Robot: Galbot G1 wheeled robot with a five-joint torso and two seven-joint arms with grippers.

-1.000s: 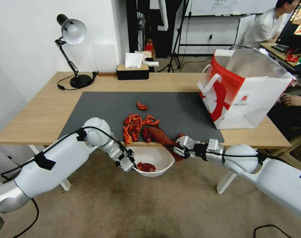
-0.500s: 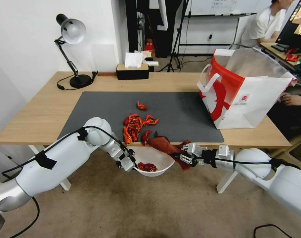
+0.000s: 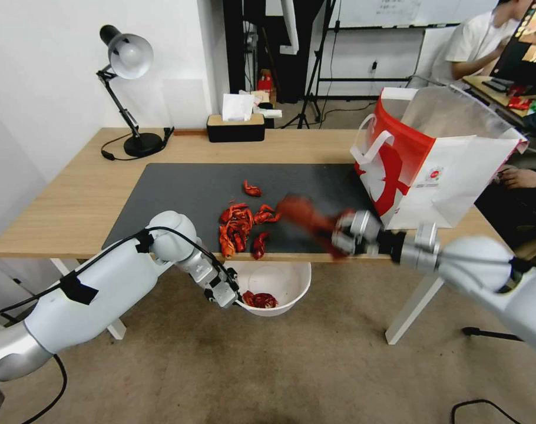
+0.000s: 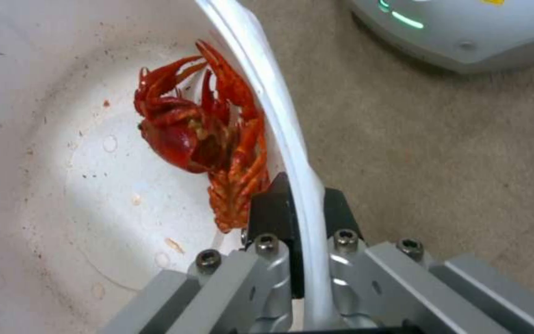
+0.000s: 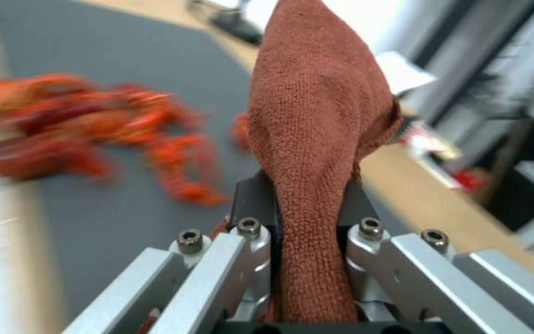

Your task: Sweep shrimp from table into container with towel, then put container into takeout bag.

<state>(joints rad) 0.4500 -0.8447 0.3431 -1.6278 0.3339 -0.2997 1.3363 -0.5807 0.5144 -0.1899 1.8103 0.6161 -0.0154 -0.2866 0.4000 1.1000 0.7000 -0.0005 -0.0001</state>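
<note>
My left gripper [image 3: 228, 294] is shut on the rim of the white container [image 3: 291, 281], holding it just below the table's [image 3: 73, 200] front edge. A few shrimp [image 3: 260, 299] lie inside it. The left wrist view shows the fingers [image 4: 273, 208] pinching the rim [image 4: 261, 83] beside those shrimp [image 4: 199, 134]. Several more shrimp [image 3: 240, 227] lie piled on the grey mat near the edge, and one [image 3: 251, 189] lies farther back. My right gripper [image 3: 337, 237] hovers over the mat, shut on the rust-red towel [image 3: 303, 214], which sticks out from the gripper [image 5: 307, 204] as a cone [image 5: 316, 116]. The takeout bag [image 3: 439, 171] stands open at the right.
A desk lamp [image 3: 126, 88] stands at the back left of the table and a black tissue box [image 3: 235, 126] at the back middle. The bag sits close to my right arm. Carpeted floor lies below the container.
My right gripper has swung the towel up from beside the container, at the table edge, to above the mat right of the shrimp pile. The left gripper and container have stayed put.
</note>
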